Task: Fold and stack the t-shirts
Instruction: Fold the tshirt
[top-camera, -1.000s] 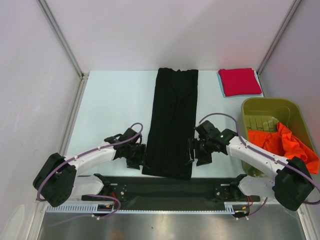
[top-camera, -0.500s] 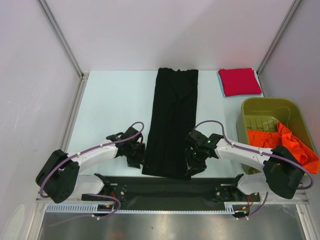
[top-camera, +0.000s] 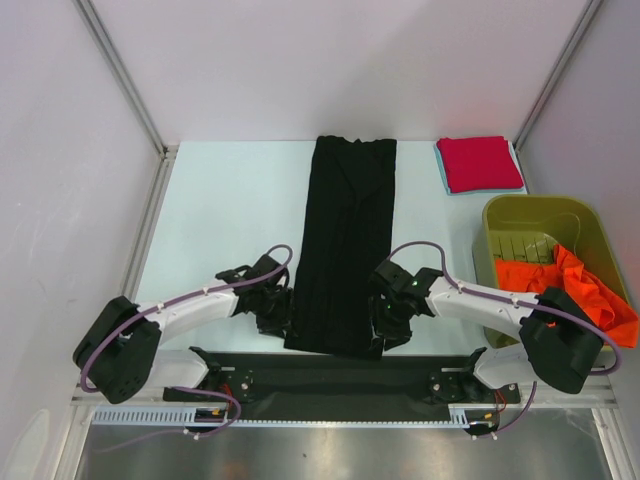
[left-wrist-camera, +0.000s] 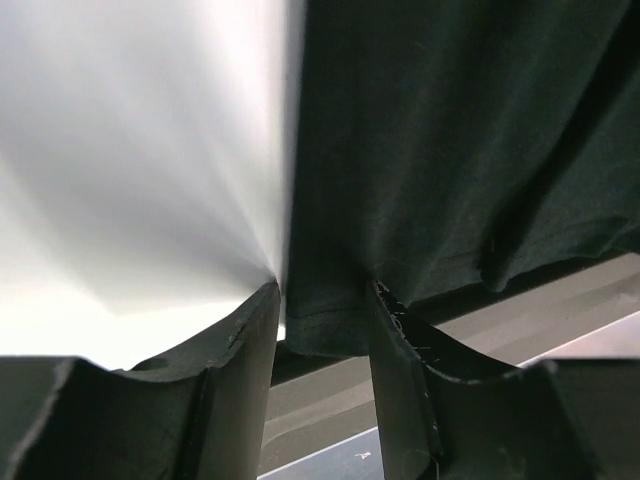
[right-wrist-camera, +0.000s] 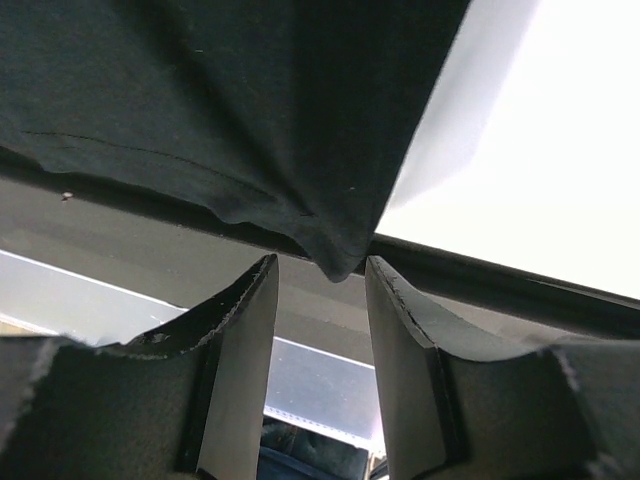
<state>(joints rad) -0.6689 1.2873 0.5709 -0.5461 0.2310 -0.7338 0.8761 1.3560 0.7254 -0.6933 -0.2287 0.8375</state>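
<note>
Both arms have closed in on the near hem since a second ago: the right gripper (top-camera: 385, 320) has swung inward from beside the cloth onto its near right corner, and the left gripper (top-camera: 278, 312) has edged in to the near left corner.

Position of the work: the black t-shirt (top-camera: 345, 240) lies flat on the table (top-camera: 230, 210), folded into a long narrow strip. Its long axis runs straight away from the arm bases, near hem at the front edge, far end at the back edge. The red t-shirt (top-camera: 480, 163) sits folded at the back right, well apart. The orange t-shirt (top-camera: 570, 290) hangs crumpled in the bin (top-camera: 540, 210) on the right.

Claw state: both stand partway spread. The left wrist view shows the hem's corner lying between the fingers, and the right wrist view shows the tip of the other corner just entering the gap. Neither is visibly pinched.

Governing relation: the strip extends away from both claws, each arm nearest its own corner, the two level across the short axis. In my judgement the coming step is to clamp both corners and carry the near hem along the long axis toward the far end, halving the strip. The shallow bite on the right corner is the weak point.
</note>
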